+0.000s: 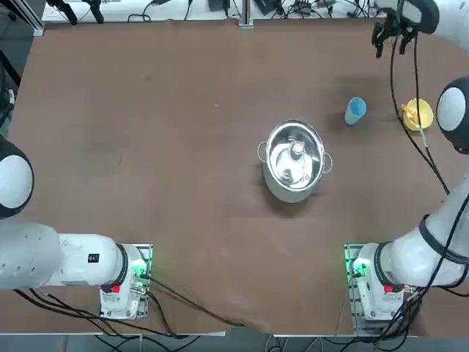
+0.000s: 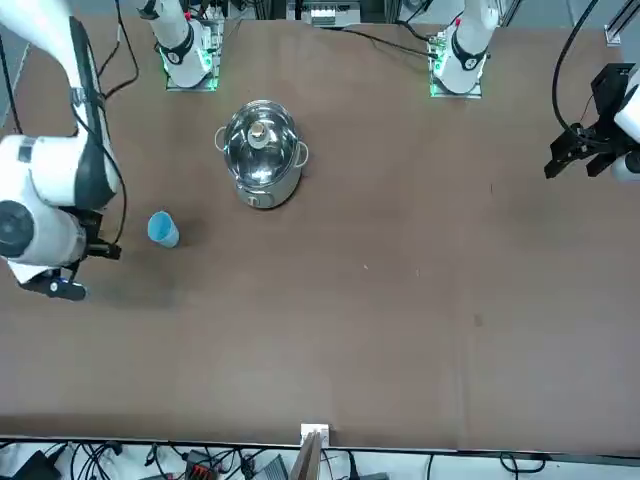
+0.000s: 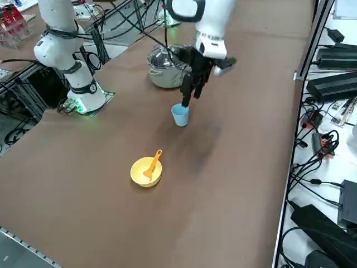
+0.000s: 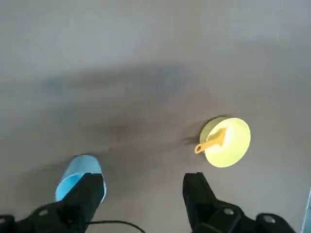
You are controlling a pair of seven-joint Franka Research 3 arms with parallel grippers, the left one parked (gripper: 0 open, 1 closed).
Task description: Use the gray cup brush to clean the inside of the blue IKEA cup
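The blue IKEA cup (image 1: 355, 111) (image 2: 163, 229) (image 3: 179, 115) (image 4: 77, 175) stands upright on the brown table, to the right of the pot. The cup brush (image 1: 409, 111) (image 3: 152, 163) (image 4: 211, 142) looks orange and leans in a yellow bowl (image 1: 419, 115) (image 3: 146, 173) (image 4: 228, 143) further right, its handle sticking over the rim. My right gripper (image 1: 390, 40) (image 3: 191, 99) (image 4: 146, 194) hangs well above the table, over the cup's area and pointing down. Its fingers are open with nothing between them. In the front view my arm hides the bowl.
A steel pot (image 1: 294, 160) (image 2: 262, 152) (image 3: 164, 67) sits at the table's middle with a glass lid on. Cables and power bricks lie beyond the table's far edge (image 3: 329, 89). The right arm's cable loops above the bowl in the top view.
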